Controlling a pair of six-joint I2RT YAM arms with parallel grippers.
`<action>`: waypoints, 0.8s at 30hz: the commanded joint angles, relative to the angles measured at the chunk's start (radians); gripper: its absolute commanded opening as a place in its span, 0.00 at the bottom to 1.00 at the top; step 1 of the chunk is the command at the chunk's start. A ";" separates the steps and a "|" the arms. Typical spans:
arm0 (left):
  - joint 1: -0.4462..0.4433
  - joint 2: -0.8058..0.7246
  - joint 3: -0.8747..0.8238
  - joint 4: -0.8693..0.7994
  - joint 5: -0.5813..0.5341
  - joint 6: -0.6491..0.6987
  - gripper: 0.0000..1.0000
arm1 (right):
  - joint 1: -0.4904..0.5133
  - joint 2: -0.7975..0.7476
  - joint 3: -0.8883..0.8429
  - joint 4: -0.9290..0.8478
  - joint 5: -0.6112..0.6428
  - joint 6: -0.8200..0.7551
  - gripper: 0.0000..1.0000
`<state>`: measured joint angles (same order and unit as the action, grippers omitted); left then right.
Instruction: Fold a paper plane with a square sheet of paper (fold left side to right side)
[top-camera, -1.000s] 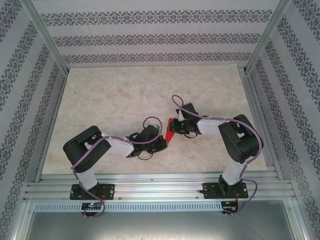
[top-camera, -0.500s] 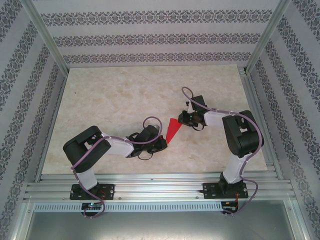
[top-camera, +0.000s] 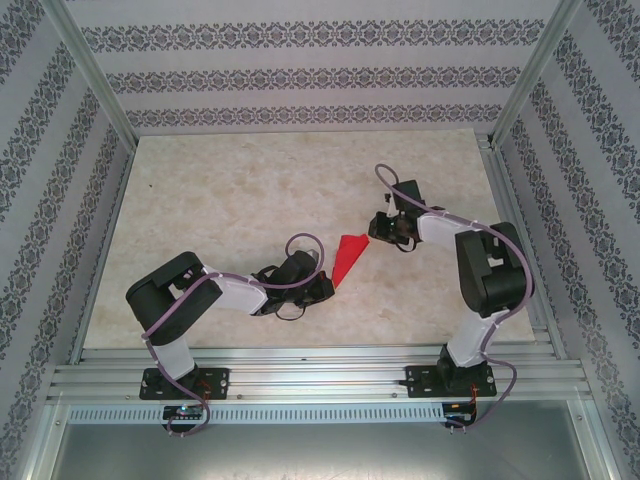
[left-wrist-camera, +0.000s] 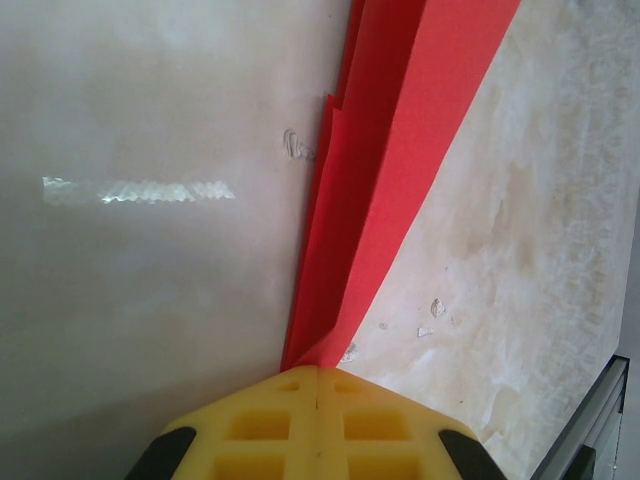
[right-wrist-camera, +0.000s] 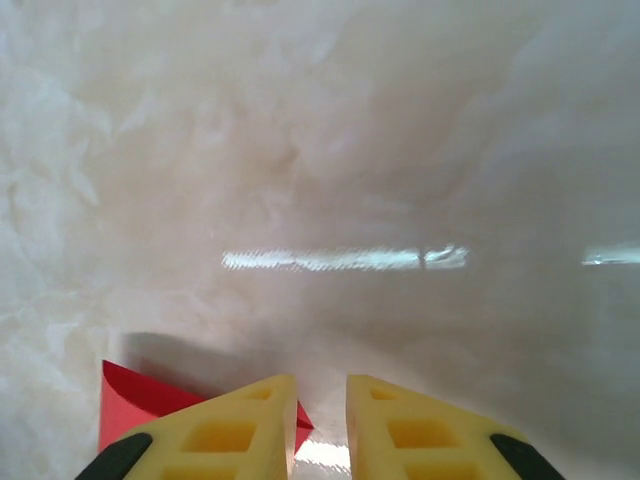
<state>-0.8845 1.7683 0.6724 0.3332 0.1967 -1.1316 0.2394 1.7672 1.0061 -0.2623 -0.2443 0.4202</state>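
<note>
The square sheet of paper (top-camera: 349, 257) is folded into a narrow red pointed wedge and lies on the table, its point toward the left arm. In the left wrist view its layered red folds (left-wrist-camera: 400, 150) run away from my left gripper (left-wrist-camera: 318, 370), which is shut on the pointed end. In the top view that left gripper (top-camera: 328, 284) sits at the paper's near tip. My right gripper (top-camera: 378, 232) hovers just right of the wide far end. In the right wrist view the right gripper (right-wrist-camera: 320, 405) is slightly open with nothing between its fingers. A red corner (right-wrist-camera: 135, 400) shows behind its left finger.
The pale marbled table (top-camera: 230, 190) stretches to patterned walls on three sides. Metal rails (top-camera: 320, 375) run along the near edge by the arm bases. Upright frame posts (top-camera: 90, 70) stand at the back corners.
My right gripper has pulled back to the right and away from the paper, its jaws parting. The paper's wide end now lies uncovered. The left gripper has stayed put.
</note>
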 joint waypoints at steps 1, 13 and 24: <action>-0.026 0.066 -0.070 -0.253 0.008 0.010 0.00 | 0.022 -0.120 0.001 -0.032 0.051 -0.018 0.24; -0.013 -0.166 0.062 -0.379 -0.015 0.152 0.13 | 0.262 -0.324 -0.137 -0.153 0.261 0.170 0.46; 0.178 -0.527 -0.005 -0.621 -0.110 0.255 0.34 | 0.488 -0.277 -0.132 -0.186 0.461 0.330 0.80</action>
<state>-0.7601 1.2808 0.6983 -0.1761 0.1268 -0.9386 0.6846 1.4670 0.8627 -0.4370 0.1165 0.6853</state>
